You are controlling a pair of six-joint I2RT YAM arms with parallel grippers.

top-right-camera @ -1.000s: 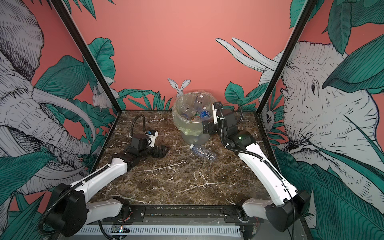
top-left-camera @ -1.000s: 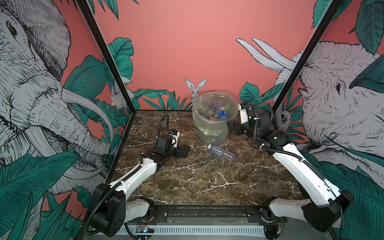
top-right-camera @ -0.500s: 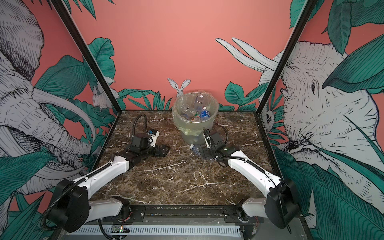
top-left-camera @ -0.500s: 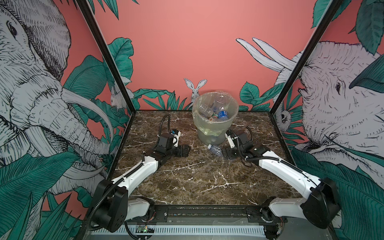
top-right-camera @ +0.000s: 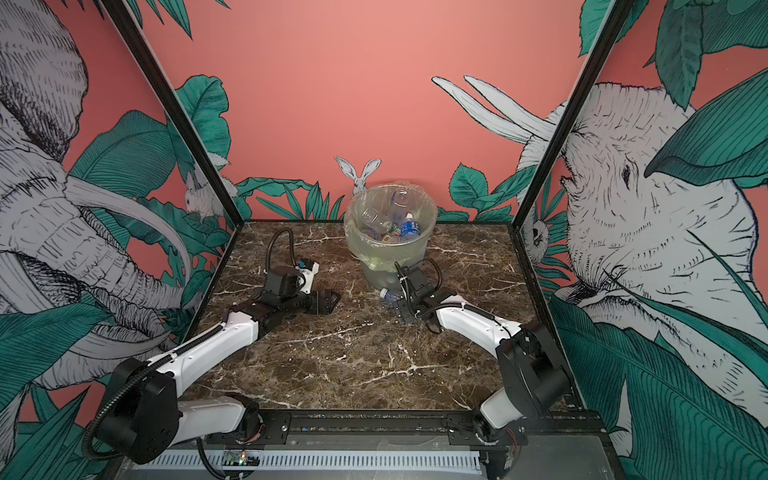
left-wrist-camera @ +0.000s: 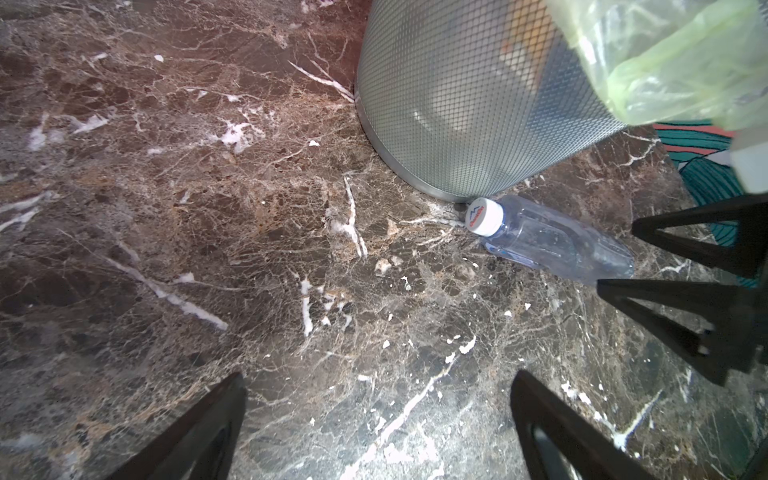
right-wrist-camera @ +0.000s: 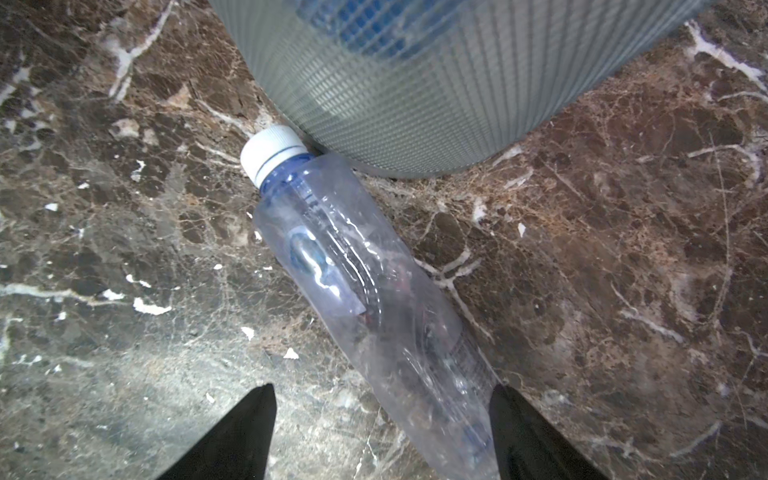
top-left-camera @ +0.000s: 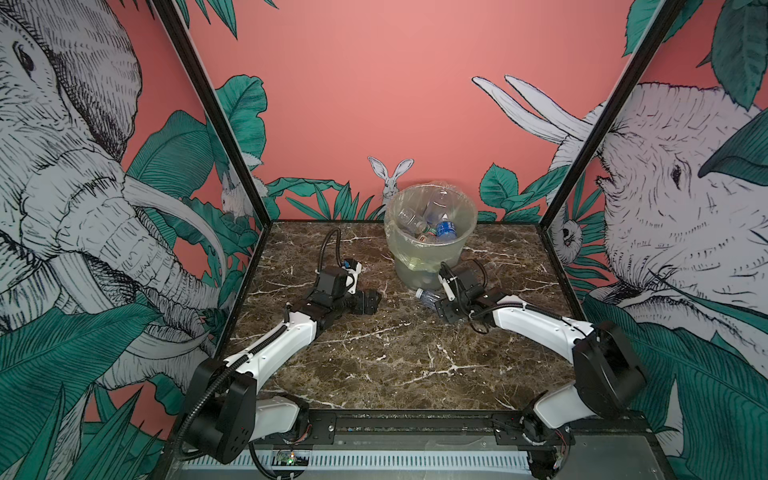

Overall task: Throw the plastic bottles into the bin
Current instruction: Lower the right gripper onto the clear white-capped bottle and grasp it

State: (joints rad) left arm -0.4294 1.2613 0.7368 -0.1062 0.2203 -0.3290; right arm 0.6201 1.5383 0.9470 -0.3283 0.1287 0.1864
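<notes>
The bin (top-left-camera: 415,259) (top-right-camera: 384,259), translucent grey with a yellowish bag, stands at the back middle and holds several plastic bottles, one with a blue label (top-left-camera: 446,229) (top-right-camera: 410,228). One clear bottle with a white cap (top-left-camera: 426,296) (top-right-camera: 390,295) (right-wrist-camera: 365,291) (left-wrist-camera: 552,241) lies on the marble, its cap against the bin's base. My right gripper (top-left-camera: 438,303) (top-right-camera: 401,305) (right-wrist-camera: 382,388) is down over the bottle's bottom end, jaws apart: one finger touches the bottle, the other stands off it. My left gripper (top-left-camera: 368,301) (top-right-camera: 328,301) (left-wrist-camera: 379,375) rests wide open and empty, left of the bin.
The dark marble table (top-left-camera: 395,357) is boxed in by printed walls at the back and both sides, with black corner posts (top-left-camera: 582,158). The left arm's cable (top-left-camera: 328,245) loops up beside the bin.
My right arm has dropped from the bin's rim to the table and come over the lying bottle, its jaws narrowing round it. The left arm has stayed put.
</notes>
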